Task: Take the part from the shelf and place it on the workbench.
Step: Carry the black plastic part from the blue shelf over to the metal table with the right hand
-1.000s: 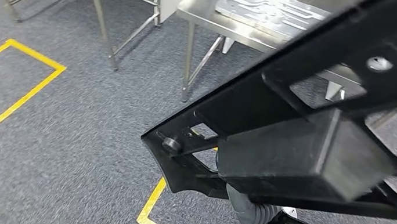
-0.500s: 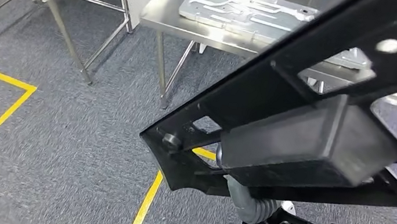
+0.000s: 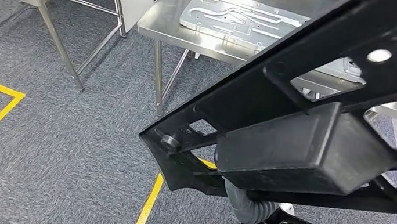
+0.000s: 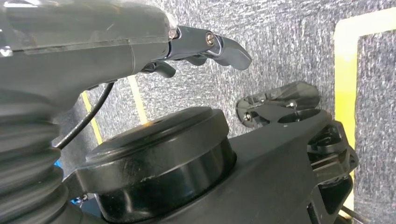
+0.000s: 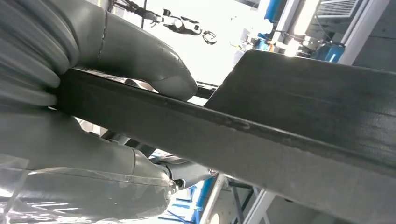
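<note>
The part (image 3: 297, 143), a long black openwork frame with a solid block at its middle, was carried across the head view, well short of the steel bench (image 3: 207, 31). It was judged rigid, bulky and fairly heavy, best gripped on a flat bar near the block. The right hand (image 5: 116, 98) was clamped on one such bar. The left hand (image 4: 205, 46) was seen empty, fingers loosely curled.

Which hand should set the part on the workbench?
Right. The right hand already grips the black part, close to the steel workbench ahead. The left hand hangs over the carpet, holding nothing.
</note>
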Tool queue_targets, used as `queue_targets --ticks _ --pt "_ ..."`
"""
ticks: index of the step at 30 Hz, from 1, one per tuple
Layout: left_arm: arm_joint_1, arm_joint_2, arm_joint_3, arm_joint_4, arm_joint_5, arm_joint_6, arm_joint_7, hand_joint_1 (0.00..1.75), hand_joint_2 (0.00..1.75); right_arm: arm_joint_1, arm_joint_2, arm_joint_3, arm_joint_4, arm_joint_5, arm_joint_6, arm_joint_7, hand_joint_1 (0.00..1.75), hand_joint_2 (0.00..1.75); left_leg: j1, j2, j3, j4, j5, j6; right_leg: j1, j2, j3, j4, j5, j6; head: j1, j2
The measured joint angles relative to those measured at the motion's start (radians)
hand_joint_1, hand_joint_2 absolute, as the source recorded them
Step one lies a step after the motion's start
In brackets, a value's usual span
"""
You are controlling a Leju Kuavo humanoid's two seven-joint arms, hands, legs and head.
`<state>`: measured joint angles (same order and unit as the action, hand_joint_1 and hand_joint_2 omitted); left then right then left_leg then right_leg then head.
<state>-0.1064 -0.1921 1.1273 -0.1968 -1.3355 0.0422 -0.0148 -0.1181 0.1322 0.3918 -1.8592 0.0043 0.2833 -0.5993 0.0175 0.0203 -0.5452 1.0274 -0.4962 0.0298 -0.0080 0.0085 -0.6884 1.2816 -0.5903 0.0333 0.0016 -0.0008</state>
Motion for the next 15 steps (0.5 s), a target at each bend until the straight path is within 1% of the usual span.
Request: queue_targets --ticks 1,2,3,4,5,6,7,8,9,10,11,12,13,14,15 --pt "0.000 0.000 0.000 0.000 0.000 0.000 0.000 0.00 1.75 0.000 0.000 0.000 0.001 -0.001 0.002 0.000 1.75 1.75 -0.001 0.003 0.009 0.000 -0.008 0.000 0.000 -0.001 -0.028 0.018 0.000 -0.001 0.000 0.000" --pt "0.001 0.000 0.000 0.000 0.000 0.000 0.000 0.00 1.75 0.000 -0.001 0.000 0.003 -0.002 0.003 0.000 1.75 1.75 -0.001 0.006 0.020 0.000 -0.016 -0.001 0.001 -0.003 -0.037 0.002 0.020 -0.004 0.000 0.000" --pt "0.001 0.001 0.000 0.000 -0.001 0.000 0.000 0.00 1.75 0.000 -0.001 0.000 0.003 -0.002 0.004 0.000 1.75 1.75 -0.002 0.010 0.034 0.000 -0.026 -0.002 0.003 -0.007 -0.031 -0.046 0.061 -0.009 0.000 0.000" --pt "0.002 0.000 -0.001 0.000 -0.001 0.000 0.000 0.00 1.75 -0.001 -0.001 0.000 0.003 -0.002 0.004 0.000 1.75 1.75 -0.002 0.016 0.046 -0.002 -0.036 -0.004 0.007 -0.020 -0.016 -0.112 0.114 -0.018 0.000 0.000" --pt "0.003 0.000 -0.001 0.000 -0.002 0.000 0.000 0.00 1.75 -0.002 -0.001 0.000 0.004 -0.002 0.004 0.000 1.75 1.75 -0.004 0.021 0.058 -0.002 -0.046 -0.007 0.015 -0.038 -0.003 -0.168 0.151 -0.026 -0.001 0.000" --pt "0.004 0.000 -0.001 0.000 -0.003 0.000 -0.001 0.00 1.75 -0.003 -0.001 0.000 0.004 -0.002 0.004 0.000 1.75 1.75 -0.007 0.028 0.066 -0.003 -0.054 -0.012 0.022 -0.055 0.006 -0.209 0.177 -0.034 -0.001 0.000" --pt "0.006 0.001 -0.001 0.000 -0.004 0.000 -0.001 0.00 1.75 -0.004 -0.001 0.000 0.005 -0.002 0.004 0.001 1.75 1.75 -0.010 0.036 0.072 -0.005 -0.060 -0.017 0.028 -0.065 0.008 -0.228 0.189 -0.040 -0.002 0.000" --pt "0.007 0.001 -0.001 0.000 -0.004 0.000 -0.001 0.00 1.75 -0.005 -0.001 0.000 0.005 -0.002 0.004 0.001 1.75 1.75 -0.012 0.042 0.080 -0.005 -0.062 -0.024 0.030 -0.064 0.008 -0.231 0.184 -0.043 -0.002 0.000" --pt "0.007 0.001 -0.001 0.000 -0.004 0.000 -0.002 0.00 1.75 -0.006 -0.001 0.000 0.005 -0.003 0.004 0.002 1.75 1.75 -0.014 0.048 0.084 -0.004 -0.063 -0.030 0.028 -0.054 0.013 -0.236 0.189 -0.046 -0.002 0.000" --pt "0.007 0.002 -0.002 0.000 -0.004 0.000 -0.002 0.00 1.75 -0.006 0.000 0.000 0.005 -0.003 0.004 0.002 1.75 1.75 -0.013 0.044 0.087 0.005 -0.065 -0.034 0.024 -0.043 0.021 -0.242 0.191 -0.049 -0.002 0.000" --pt "0.006 0.002 -0.002 0.000 -0.004 0.000 -0.003 0.00 1.75 -0.007 0.000 0.000 0.005 -0.004 0.005 0.002 1.75 1.75 -0.011 0.032 0.082 0.024 -0.070 -0.039 0.020 -0.033 0.030 -0.249 0.189 -0.052 -0.002 0.000" --pt "0.006 0.002 -0.002 0.000 -0.003 0.000 -0.004 0.00 1.75 -0.009 0.001 0.001 0.005 -0.005 0.005 0.002 1.75 1.75 -0.009 0.018 0.065 0.059 -0.085 -0.040 0.017 -0.025 0.038 -0.254 0.188 -0.055 -0.003 0.000" --pt "0.006 0.003 -0.002 0.000 -0.001 0.000 -0.005 0.00 1.75 -0.011 0.001 0.002 0.005 -0.006 0.006 0.002 1.75 1.75 -0.007 0.002 0.036 0.111 -0.109 -0.042 0.015 -0.018 0.042 -0.257 0.186 -0.058 -0.004 0.000" --pt "0.005 0.003 -0.002 0.000 0.002 0.000 -0.006 0.00 1.75 -0.012 0.001 0.002 0.006 -0.007 0.006 0.002 1.75 1.75 -0.007 -0.007 -0.001 0.171 -0.137 -0.044 0.015 -0.011 0.044 -0.258 0.184 -0.062 -0.004 0.000" --pt "0.003 0.003 -0.002 0.000 0.004 0.000 -0.007 0.00 1.75 -0.012 0.001 0.003 0.006 -0.009 0.006 0.002 1.75 1.75 -0.007 -0.010 -0.039 0.227 -0.163 -0.047 0.014 -0.005 0.046 -0.257 0.182 -0.064 -0.005 0.000"
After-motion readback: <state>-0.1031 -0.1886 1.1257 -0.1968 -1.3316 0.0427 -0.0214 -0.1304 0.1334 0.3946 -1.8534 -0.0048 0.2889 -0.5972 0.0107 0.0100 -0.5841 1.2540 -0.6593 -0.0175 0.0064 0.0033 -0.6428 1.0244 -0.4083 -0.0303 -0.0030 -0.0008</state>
